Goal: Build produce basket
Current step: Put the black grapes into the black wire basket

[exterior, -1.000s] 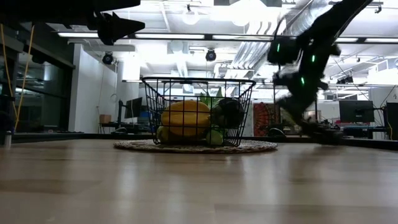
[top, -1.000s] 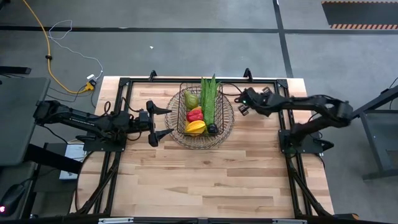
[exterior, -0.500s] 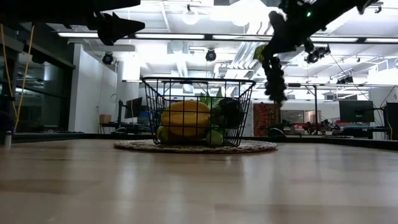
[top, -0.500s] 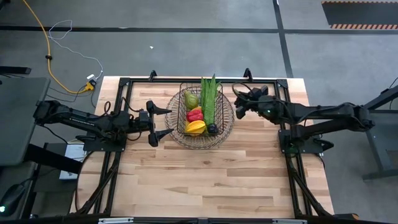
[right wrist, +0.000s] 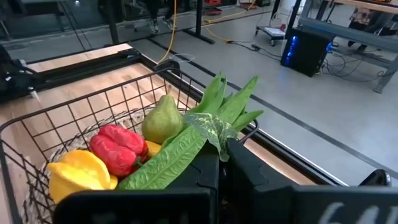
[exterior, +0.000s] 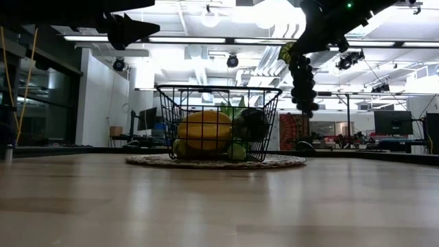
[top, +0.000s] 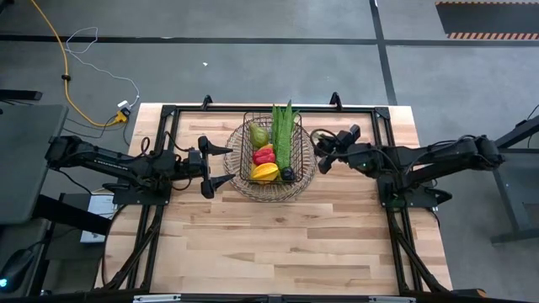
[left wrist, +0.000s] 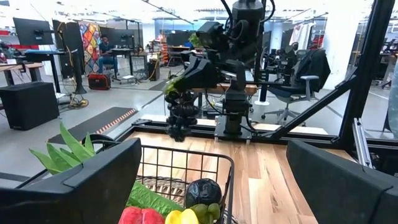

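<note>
The dark wire basket [top: 246, 153] stands at the table's far middle on a round woven mat [exterior: 288, 162]. It holds a yellow pepper [top: 264, 172], a red pepper [top: 264, 155], a green pear [top: 259, 135], a long green leafy bunch [top: 283, 135] and a dark round fruit [top: 288, 174]. My right gripper [top: 318, 143] is shut on a bunch of dark grapes [exterior: 302, 82] just right of the basket. My left gripper [top: 226, 165] stands open at the basket's left side, touching nothing. My right gripper pinches the top of the grapes, where a pale green leaf [right wrist: 211, 132] sticks out, between its two fingers. The fingers come from the table's right, slanting slightly down. The grapes [left wrist: 180, 112] hang straight below the fingertips, clear of the table and beside the basket's right wall.
Black frame rails [top: 354, 108] run along the far edge and both sides of the table. The near half of the wooden table [top: 278, 244] is bare wood. Beyond the far edge, the low view looks into the room with desks and screens.
My right gripper has risen and swung left toward the basket, tipping up from a steep downward slant to almost level. The grapes have come up with it and now hang beside the basket's right wall.
</note>
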Available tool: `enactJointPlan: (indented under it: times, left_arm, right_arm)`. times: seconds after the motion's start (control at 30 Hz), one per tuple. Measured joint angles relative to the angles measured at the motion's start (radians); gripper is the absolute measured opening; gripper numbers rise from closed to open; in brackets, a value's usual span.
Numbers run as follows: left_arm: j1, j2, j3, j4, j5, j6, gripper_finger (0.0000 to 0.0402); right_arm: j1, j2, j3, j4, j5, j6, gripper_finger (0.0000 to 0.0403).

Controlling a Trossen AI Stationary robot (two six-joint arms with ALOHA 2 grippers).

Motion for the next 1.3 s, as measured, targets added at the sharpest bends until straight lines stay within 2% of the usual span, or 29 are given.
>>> enactJointPlan:
  times: [0.37, 0.5, 0.7, 0.83, 0.93, 1.1, 1.3]
  left_arm:
    - [0.0, 0.0, 0.0, 0.0, 0.0, 0.0, 0.0388]
    - [0.0, 0.0, 0.0, 0.0, 0.0, 0.0, 0.0388]
    - [0.0, 0.0, 0.0, 0.003, -0.021, 0.0, 0.0388]
    - [0.0, 0.0, 0.0, 0.003, -0.027, 0.0, 0.0388]
    - [0.0, 0.0, 0.0, 0.003, -0.027, 0.0, 0.0388]
    - [0.0, 0.0, 0.0, 0.003, -0.026, 0.0, 0.0388]
    - [0.0, 0.0, 0.0, 0.003, -0.026, 0.0, 0.0388]
  right_arm:
    - [0.0, 0.0, 0.0, 0.007, -0.006, -0.013, 0.0]
    - [0.0, 0.019, 0.001, 0.078, 0.05, -0.054, 0.0]
    - [0.015, 0.126, 0.001, 0.351, 0.049, -0.24, 0.0]
    - [0.024, 0.227, 0.001, 0.6, -0.036, -0.404, 0.0]
    - [0.027, 0.287, 0.001, 0.716, -0.11, -0.457, 0.0]
    - [0.006, 0.314, 0.001, 0.698, -0.156, -0.394, 0.0]
    - [-0.06, 0.298, 0.027, 0.477, -0.225, -0.18, 0.0001]
